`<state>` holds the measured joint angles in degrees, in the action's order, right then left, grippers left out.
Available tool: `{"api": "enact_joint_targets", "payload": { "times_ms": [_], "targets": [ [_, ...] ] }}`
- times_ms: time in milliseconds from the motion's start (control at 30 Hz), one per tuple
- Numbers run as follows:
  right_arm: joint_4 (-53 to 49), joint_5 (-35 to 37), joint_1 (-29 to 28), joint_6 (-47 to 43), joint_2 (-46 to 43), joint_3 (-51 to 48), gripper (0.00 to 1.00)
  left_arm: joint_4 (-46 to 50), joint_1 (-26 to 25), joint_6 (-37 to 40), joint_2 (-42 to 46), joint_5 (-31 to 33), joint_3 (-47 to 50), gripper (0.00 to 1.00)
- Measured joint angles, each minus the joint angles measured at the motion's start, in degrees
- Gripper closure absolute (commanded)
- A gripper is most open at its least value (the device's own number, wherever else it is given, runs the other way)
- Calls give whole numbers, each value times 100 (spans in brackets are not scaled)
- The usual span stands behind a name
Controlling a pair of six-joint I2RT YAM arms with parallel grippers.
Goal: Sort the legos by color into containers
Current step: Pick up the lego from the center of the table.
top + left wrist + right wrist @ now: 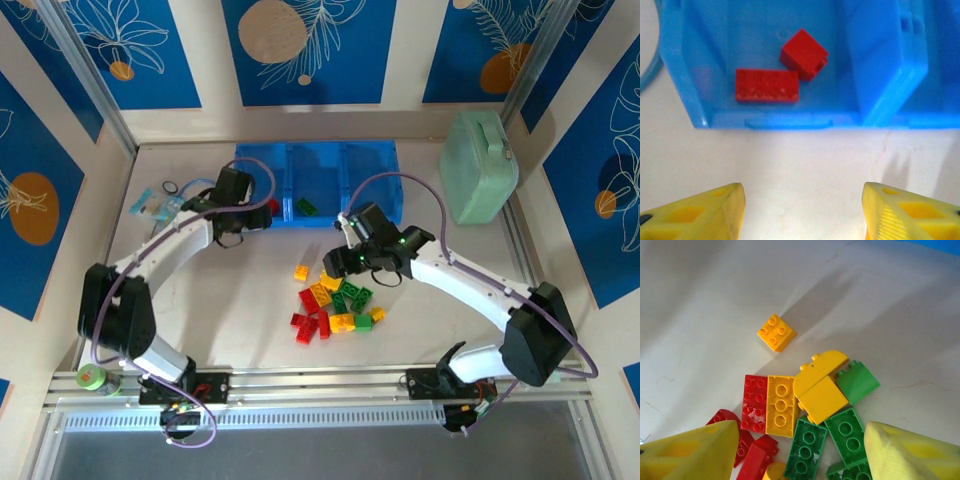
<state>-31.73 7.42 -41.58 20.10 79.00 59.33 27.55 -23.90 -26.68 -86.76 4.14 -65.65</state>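
Translucent blue rectangular plastic tray [370,175] sat at 12 o'clock on the table [200,300]. Left gripper [802,210] hung jaws apart, empty, at 6 o'clock of its left compartment [760,30]; right gripper [801,445], likewise parted, hovered over the mid-table red-green-yellow plastic brick pile [335,305]. Two red bricks [767,86] lay in that compartment.

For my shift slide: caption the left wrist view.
Two red plastic bricks lie in the translucent blue tray's compartment, beyond open yellow jaws.

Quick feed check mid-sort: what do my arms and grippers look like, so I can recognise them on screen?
Both the left arm and right arm have white links, bulky black joints and a looping lilac cable. The left gripper and right gripper each have two wedge-shaped yellow fingers with recessed pockets.
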Motion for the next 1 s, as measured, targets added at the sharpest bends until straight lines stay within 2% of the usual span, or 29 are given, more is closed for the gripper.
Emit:
{"api": "enact_joint_targets", "payload": {
  "times_ms": [400,567,1000],
  "targets": [
    [-350,39,-337,-94,1416,1174,31,-334,-647,-247,2166,59,1751,37],
    [-922,299,-424,203,2354,2194,31,-358,-769,-426,2529,81,2197,37],
    [-1482,306,-525,682,2983,3213,33,-299,-789,-551,3569,232,2780,37]
  ]
}}
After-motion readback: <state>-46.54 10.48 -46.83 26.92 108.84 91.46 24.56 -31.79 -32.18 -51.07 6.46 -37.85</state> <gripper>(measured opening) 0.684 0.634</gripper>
